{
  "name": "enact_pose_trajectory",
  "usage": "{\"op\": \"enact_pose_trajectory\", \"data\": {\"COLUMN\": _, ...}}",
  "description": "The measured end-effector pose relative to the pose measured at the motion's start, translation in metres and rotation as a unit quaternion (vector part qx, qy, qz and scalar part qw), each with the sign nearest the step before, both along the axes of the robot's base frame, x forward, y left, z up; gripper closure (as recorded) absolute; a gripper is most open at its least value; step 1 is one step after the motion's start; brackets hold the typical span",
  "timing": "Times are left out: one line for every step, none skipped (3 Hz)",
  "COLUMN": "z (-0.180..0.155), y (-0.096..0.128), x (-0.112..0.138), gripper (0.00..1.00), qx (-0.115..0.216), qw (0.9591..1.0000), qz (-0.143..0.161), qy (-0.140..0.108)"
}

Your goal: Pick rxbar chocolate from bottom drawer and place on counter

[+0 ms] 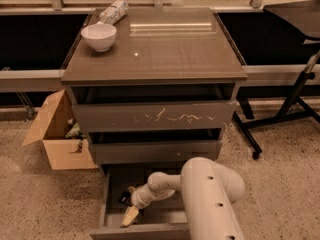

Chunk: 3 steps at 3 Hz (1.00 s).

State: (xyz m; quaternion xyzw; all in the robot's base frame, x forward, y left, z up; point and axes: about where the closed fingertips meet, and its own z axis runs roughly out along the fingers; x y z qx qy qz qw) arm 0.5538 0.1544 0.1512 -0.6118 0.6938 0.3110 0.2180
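Note:
The bottom drawer (107,204) of the grey-brown cabinet is pulled open. My white arm reaches into it from the lower right. My gripper (129,208) is low inside the drawer, near its left front. A small dark flat thing (124,198) lies on the drawer floor right beside the gripper. It may be the rxbar chocolate, but I cannot tell whether the gripper touches it. The counter (170,46) is the glossy brown top of the cabinet.
A white bowl (98,36) and a white-and-grey packet (113,12) stand at the counter's back left. The scratched top drawer (155,116) and the middle drawer (155,151) are slightly open. A cardboard box (55,134) sits left of the cabinet, a black stand (290,109) to the right.

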Motion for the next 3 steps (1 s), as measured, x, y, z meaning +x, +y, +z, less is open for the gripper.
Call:
{"op": "enact_pose_trajectory", "data": {"z": -0.0070, "y": -0.0168, "x": -0.0031, "gripper": 0.00, "qx": -0.024, "qw": 0.9994, "qz": -0.024, "qy": -0.009}}
{"op": "enact_pose_trajectory", "data": {"z": -0.0046, "y": -0.0154, "x": -0.0030, "gripper": 0.00, "qx": -0.024, "qw": 0.9994, "qz": -0.025, "qy": -0.009}}
{"op": "enact_pose_trajectory", "data": {"z": -0.0054, "y": -0.0180, "x": -0.0014, "gripper": 0.03, "qx": -0.019, "qw": 0.9992, "qz": -0.032, "qy": -0.013}}
